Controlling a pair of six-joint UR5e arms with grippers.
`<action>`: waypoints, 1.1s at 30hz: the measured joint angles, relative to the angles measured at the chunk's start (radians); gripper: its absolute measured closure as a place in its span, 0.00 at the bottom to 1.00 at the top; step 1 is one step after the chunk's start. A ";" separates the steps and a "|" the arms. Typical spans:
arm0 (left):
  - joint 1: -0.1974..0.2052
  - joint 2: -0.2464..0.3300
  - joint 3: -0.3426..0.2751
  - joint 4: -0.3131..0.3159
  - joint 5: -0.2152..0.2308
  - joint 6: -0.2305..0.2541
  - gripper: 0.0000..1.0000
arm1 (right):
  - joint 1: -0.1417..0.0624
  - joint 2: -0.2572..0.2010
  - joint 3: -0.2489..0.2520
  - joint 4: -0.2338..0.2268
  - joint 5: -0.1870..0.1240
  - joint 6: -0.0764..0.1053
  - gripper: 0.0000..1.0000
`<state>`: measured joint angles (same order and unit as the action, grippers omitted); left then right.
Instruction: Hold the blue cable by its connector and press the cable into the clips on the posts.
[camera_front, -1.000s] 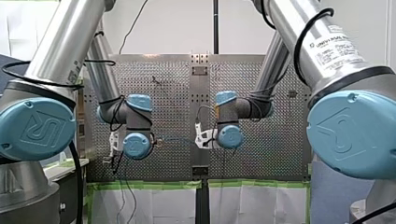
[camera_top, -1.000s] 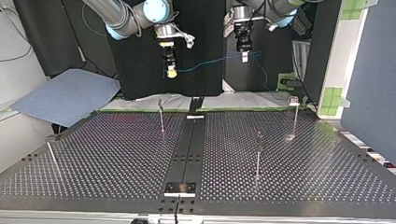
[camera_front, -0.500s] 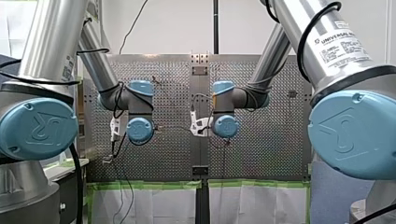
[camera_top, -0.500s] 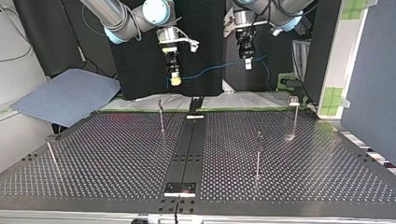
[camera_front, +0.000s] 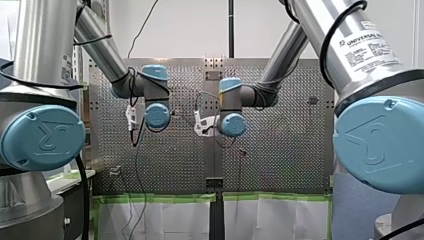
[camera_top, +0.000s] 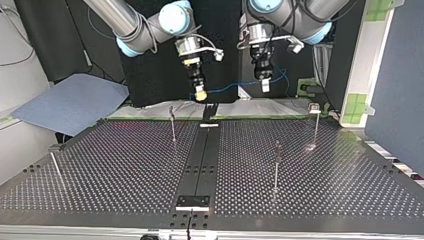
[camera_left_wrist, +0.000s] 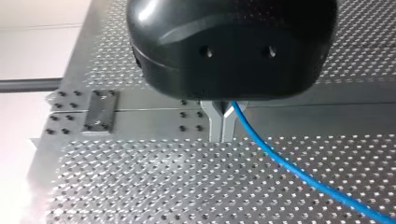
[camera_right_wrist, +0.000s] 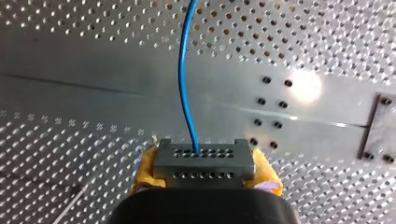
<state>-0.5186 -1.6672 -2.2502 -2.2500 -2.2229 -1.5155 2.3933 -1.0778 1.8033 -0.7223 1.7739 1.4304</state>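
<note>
One connector (camera_right_wrist: 204, 158) inside right gripper (camera_right_wrist: 205, 171)

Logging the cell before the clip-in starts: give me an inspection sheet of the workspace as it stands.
Surface: perforated table, no cable on it.
Job's things: blue cable spans hand to hand in the air; grey connector at its end; four posts stand without cable.
Clutter: nothing seen.
Hands: right hand, yellow pads, shut on connector; left hand, metal fingers, shut on cable.
Cables: black robot cable loops along the arm.
Surroundings: blue sheet beside table; green tape.
</note>
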 joint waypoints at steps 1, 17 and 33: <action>0.004 0.002 0.004 -0.004 0.001 -0.002 1.00 | 0.003 0.000 -0.008 0.008 0.000 -0.002 1.00; 0.058 0.005 0.058 -0.066 0.004 -0.002 1.00 | 0.032 0.000 -0.159 0.095 -0.023 0.035 1.00; 0.095 0.010 0.116 -0.125 0.002 0.017 1.00 | 0.026 0.003 -0.248 0.131 -0.062 0.104 1.00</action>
<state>-0.4231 -1.6567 -2.1343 -2.3751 -2.2210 -1.4983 2.4194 -1.0750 1.5550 -0.5913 1.7122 1.5348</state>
